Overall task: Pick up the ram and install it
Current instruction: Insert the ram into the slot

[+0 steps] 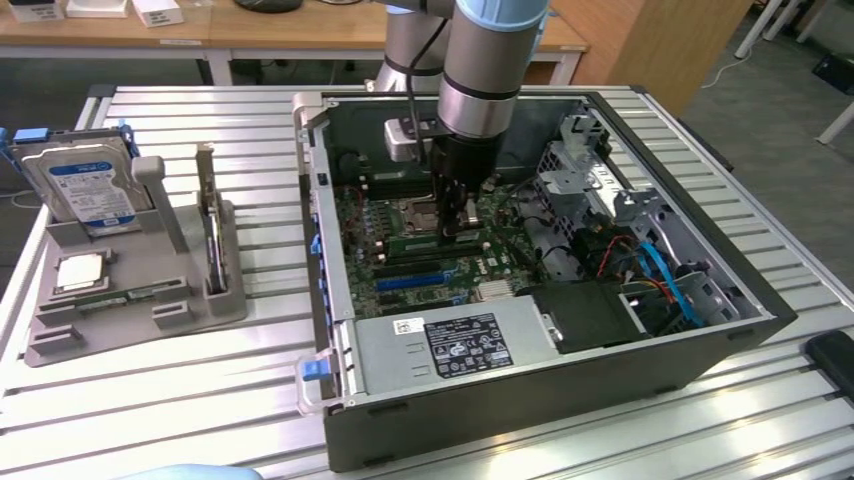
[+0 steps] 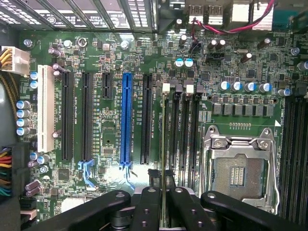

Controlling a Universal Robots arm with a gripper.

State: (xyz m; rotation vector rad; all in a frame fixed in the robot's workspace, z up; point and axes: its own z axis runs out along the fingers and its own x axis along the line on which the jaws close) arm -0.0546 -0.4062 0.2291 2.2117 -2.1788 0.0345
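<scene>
1 upright arm [image 1: 478, 70], ram [image 2: 163, 130] in gripper [image 2: 162, 177]

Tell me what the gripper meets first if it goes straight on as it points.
Likely the memory slots on the motherboard; the ram in the gripper would touch first, though the gap is unclear.

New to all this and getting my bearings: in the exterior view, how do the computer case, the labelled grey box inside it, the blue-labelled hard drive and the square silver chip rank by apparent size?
1. computer case
2. grey box, though nearer the camera
3. hard drive
4. square silver chip
</scene>
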